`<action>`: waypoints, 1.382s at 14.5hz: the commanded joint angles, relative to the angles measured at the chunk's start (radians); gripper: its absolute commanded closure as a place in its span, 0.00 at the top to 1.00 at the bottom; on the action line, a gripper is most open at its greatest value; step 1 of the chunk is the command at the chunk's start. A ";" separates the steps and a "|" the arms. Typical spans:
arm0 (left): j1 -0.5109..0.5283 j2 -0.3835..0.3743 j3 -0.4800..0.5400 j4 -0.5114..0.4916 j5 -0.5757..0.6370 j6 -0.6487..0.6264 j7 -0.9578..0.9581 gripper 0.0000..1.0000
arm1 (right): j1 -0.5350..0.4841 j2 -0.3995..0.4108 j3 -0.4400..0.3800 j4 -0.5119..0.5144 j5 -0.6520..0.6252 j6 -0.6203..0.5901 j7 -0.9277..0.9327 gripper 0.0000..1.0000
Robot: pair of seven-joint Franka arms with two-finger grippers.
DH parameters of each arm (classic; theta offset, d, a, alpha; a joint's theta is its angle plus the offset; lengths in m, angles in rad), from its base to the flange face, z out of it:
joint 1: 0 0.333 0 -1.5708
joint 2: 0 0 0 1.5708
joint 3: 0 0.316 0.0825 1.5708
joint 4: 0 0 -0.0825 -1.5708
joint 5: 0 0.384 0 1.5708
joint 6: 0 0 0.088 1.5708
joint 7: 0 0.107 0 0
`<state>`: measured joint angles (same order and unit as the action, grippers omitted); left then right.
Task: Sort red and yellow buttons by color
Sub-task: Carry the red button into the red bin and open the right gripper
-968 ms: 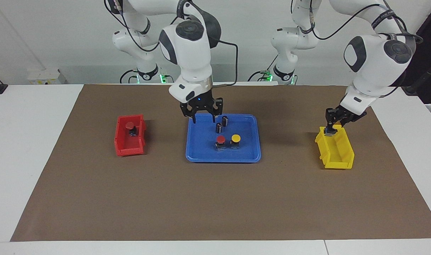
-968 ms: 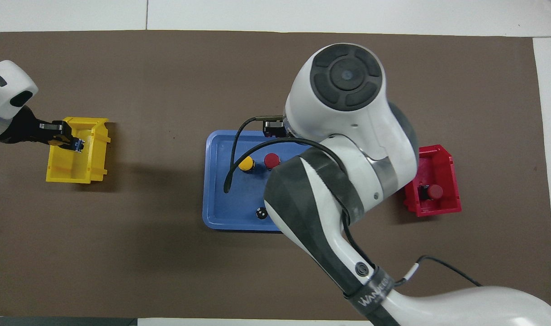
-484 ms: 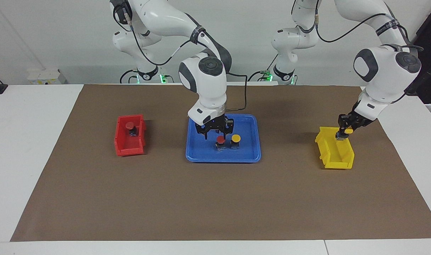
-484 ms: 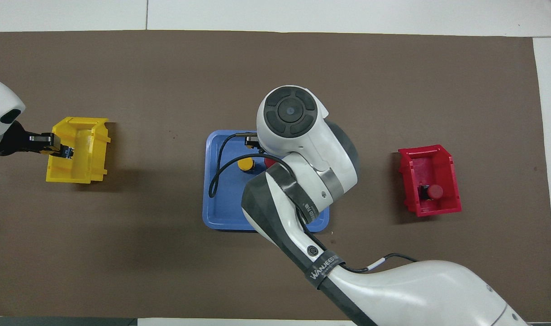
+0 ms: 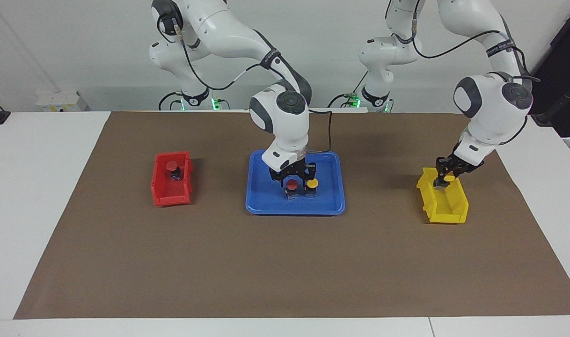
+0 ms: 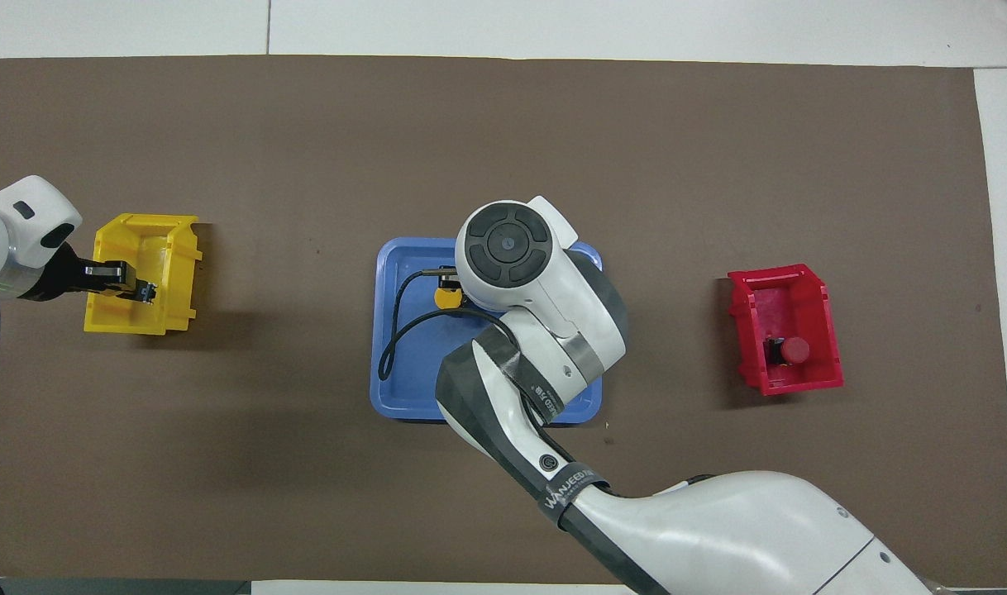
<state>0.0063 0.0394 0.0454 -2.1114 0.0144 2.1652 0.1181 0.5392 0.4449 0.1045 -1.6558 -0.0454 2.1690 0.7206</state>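
Here the right gripper hangs over the red button in the tray, fingers apart on either side of its cap; the left gripper pinches a yellow button over the yellow bin.

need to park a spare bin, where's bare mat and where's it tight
Bare mat: between red bin and blue tray, between tray and yellow bin, and the wide strip farther from the robots. Tight: tray middle under the right hand, yellow bin under the left hand.
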 commanded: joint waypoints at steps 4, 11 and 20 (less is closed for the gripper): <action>0.006 -0.021 -0.002 -0.139 0.012 0.154 -0.006 0.02 | -0.005 -0.051 0.003 -0.102 -0.014 0.068 0.008 0.44; 0.020 -0.003 -0.002 -0.127 0.012 0.193 0.005 0.57 | -0.264 -0.246 -0.005 -0.001 0.074 -0.322 -0.344 0.25; 0.023 0.004 -0.004 0.137 0.007 -0.097 -0.005 0.87 | -0.643 -0.577 -0.008 -0.535 0.091 -0.075 -0.917 0.25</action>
<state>0.0281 0.0398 0.0481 -2.0582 0.0144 2.1569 0.1180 -0.0884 -0.0800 0.0798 -2.0902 0.0253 2.0194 -0.1627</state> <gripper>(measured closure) 0.374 0.586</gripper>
